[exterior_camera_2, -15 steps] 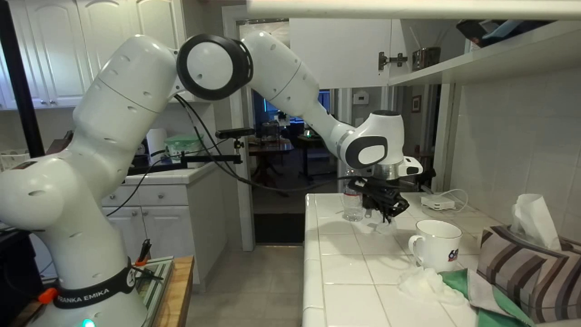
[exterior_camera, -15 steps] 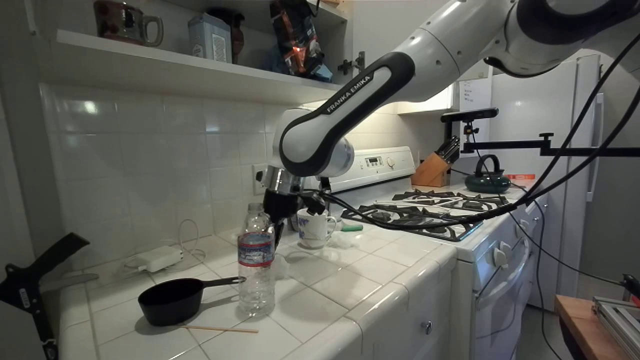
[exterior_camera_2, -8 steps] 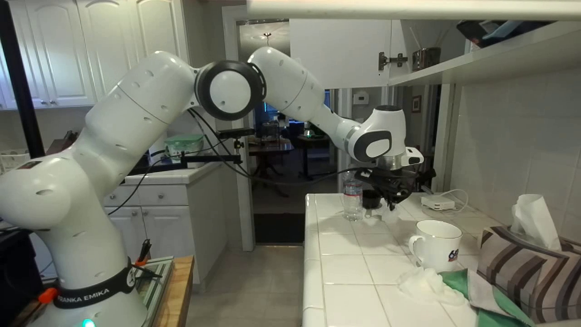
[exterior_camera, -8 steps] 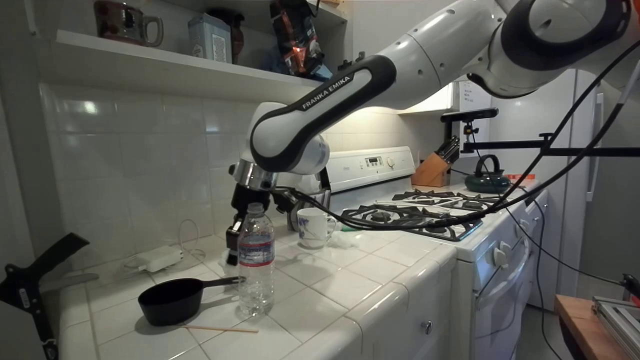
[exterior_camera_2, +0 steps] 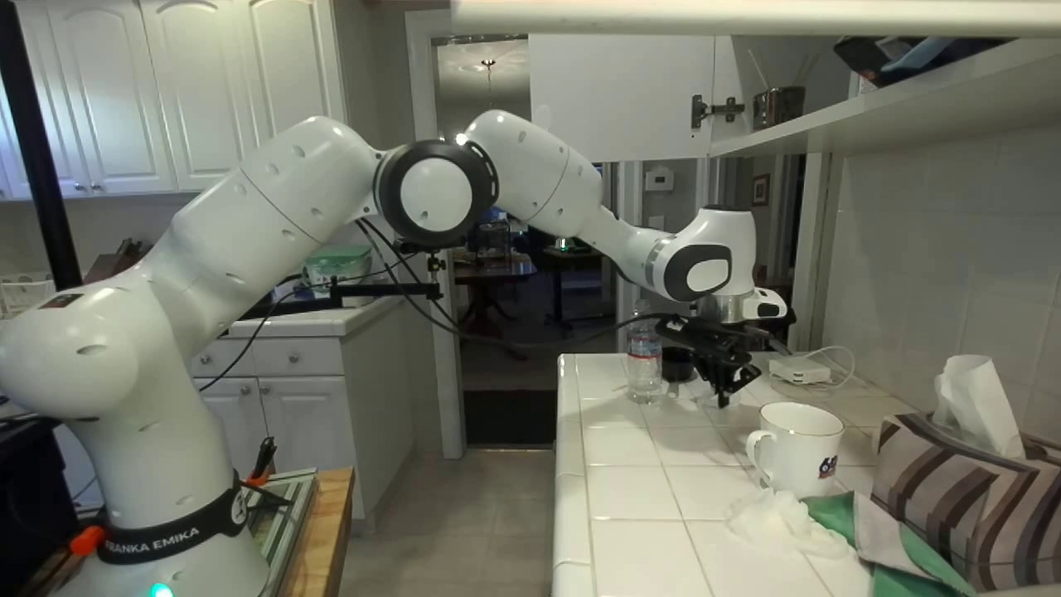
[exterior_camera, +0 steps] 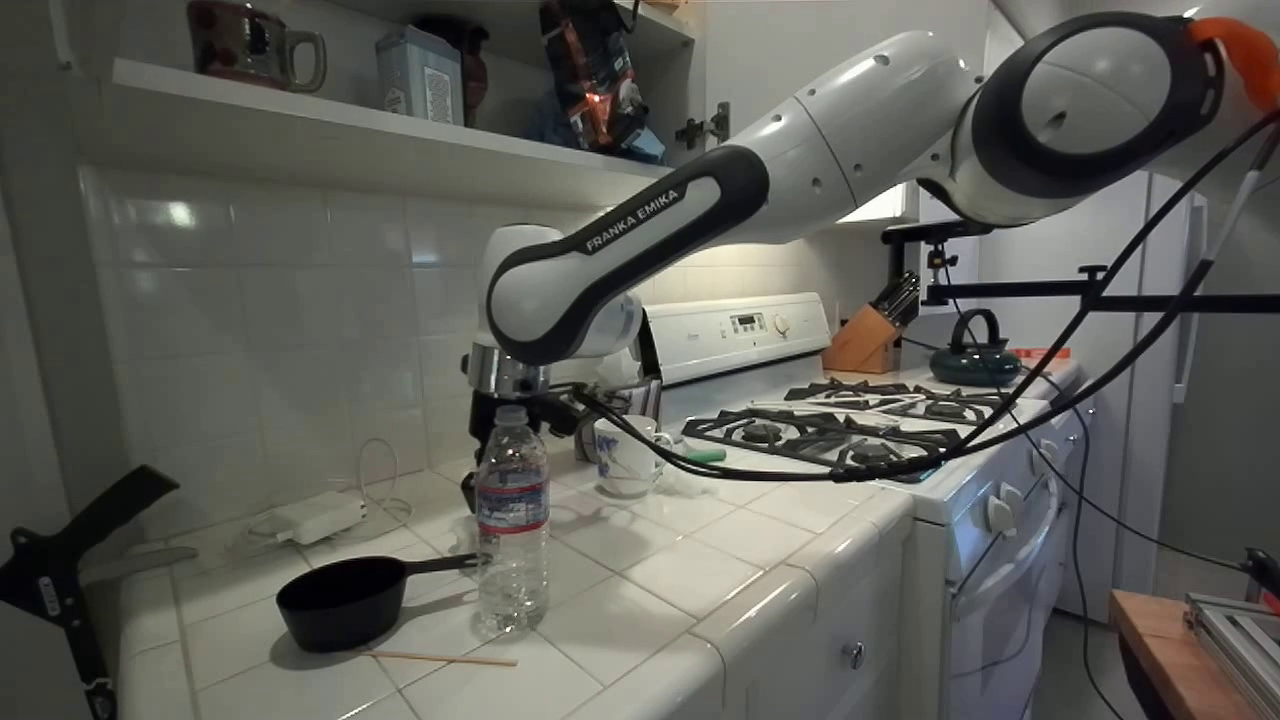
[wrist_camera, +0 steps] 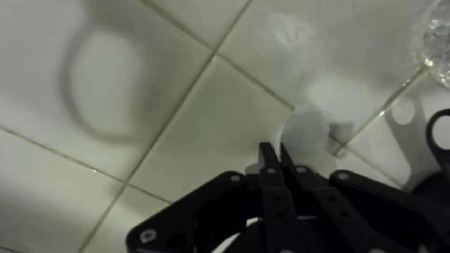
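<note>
Gripper (wrist_camera: 274,147) clenched, its tips pressed together on a small, clear plastic cup — the cup shows at two o'clock of the tips in the wrist view, low over the tiled counter (wrist_camera: 214,116); whether it touches the tiles, I cannot tell. Farther out at two o'clock in that view is a clear bottle (wrist_camera: 439,44), and at three o'clock the handle (wrist_camera: 441,156) of a black pan (exterior_camera: 345,610), both apart from the gripper. In an exterior view the bottle stands upright, partly hiding the gripper; the pan sits at the bottle's eight o'clock, a thin stick (exterior_camera: 440,659) at the pan's four o'clock. In an exterior view a white mug (exterior_camera_2: 800,448) stands at the gripper's four o'clock — crumpled tissue (exterior_camera_2: 783,524) at the mug's six.
</note>
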Controlling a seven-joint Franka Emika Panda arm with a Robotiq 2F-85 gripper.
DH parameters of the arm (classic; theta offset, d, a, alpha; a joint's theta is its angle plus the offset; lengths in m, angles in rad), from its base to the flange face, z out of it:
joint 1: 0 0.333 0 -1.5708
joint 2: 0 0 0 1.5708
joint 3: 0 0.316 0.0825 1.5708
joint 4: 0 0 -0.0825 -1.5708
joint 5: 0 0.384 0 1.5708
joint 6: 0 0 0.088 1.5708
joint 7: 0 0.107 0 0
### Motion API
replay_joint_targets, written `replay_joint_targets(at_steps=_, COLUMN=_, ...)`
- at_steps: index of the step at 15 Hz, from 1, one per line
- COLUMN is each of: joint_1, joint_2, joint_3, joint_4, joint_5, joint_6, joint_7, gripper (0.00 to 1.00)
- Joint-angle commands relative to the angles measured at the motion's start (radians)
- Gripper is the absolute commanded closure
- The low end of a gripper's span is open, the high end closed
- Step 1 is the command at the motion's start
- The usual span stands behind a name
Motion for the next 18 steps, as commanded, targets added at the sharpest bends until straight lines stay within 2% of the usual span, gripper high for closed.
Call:
replay_joint_targets(at_steps=1, joint_1=0.003, joint_2=-0.005, joint_3=-0.022, joint_4=-0.028, joint_5=-0.038, joint_6=-0.012, joint_7=0.032, gripper=1.0)
replay_joint_targets(at_steps=4, joint_1=-0.019, joint_2=-0.11, joint_3=-0.028, joint_4=-0.206, joint_5=-0.046, joint_6=0.062, joint_7=-0.001, gripper=1.0)
replay_joint_targets(at_steps=13, joint_1=-0.116, joint_2=-0.331, joint_3=-0.045, joint_4=-0.592, joint_5=-0.079, joint_6=0.137, joint_7=-0.098, gripper=1.0)
replay_joint_targets(at_steps=18, joint_1=-0.123, joint_2=-0.464, joint_3=-0.064, joint_4=-0.816, joint_5=-0.118, joint_6=0.219, joint_7=-0.113, gripper=1.0)
